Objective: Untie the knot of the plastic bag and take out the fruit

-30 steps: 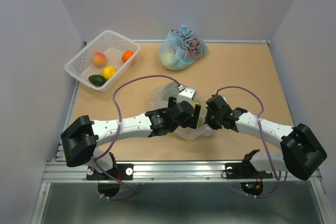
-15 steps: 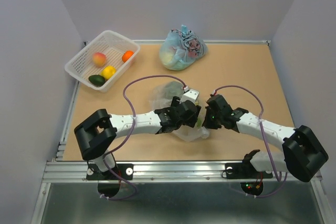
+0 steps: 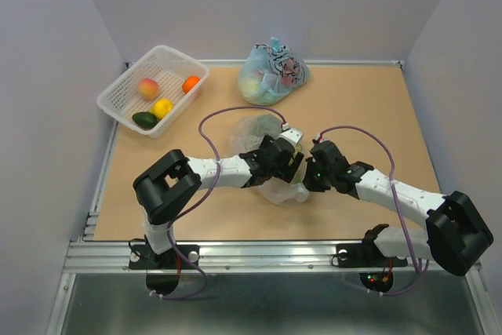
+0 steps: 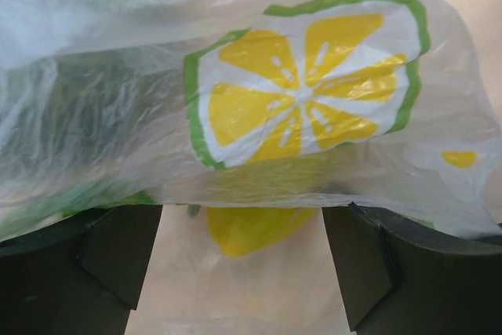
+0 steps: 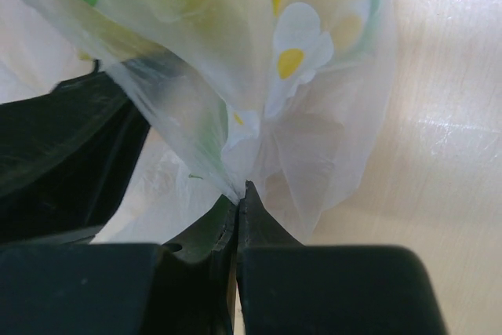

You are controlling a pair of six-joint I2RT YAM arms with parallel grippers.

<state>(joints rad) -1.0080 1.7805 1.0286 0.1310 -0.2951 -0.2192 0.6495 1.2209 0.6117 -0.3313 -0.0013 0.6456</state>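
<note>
The see-through plastic bag [image 3: 263,135] lies crumpled mid-table between both grippers. My left gripper [image 3: 291,164] has reached into it and is open. In the left wrist view its fingers [image 4: 118,260] stand wide apart under the film with the lemon-slice print [image 4: 302,92]. A yellow lemon [image 4: 251,229] lies just beyond the left gripper [image 4: 243,272], not touched. A dark green shape [image 4: 78,107] shows through the film at the left. My right gripper [image 3: 309,175] is shut on a pinch of bag film [image 5: 235,139], jaws pressed together at the right gripper's tips [image 5: 241,192].
A white basket [image 3: 162,53] at the back left holds a peach [image 3: 148,88], an orange [image 3: 190,83], a lemon [image 3: 162,107] and a dark green fruit [image 3: 143,119]. A tied light-blue cartoon-print bag [image 3: 272,74] sits at the back centre.
My left arm has swung its elbow inward and to the right, and its gripper has slid slightly right and farther into the bag. The right gripper keeps its pinch in place.
</note>
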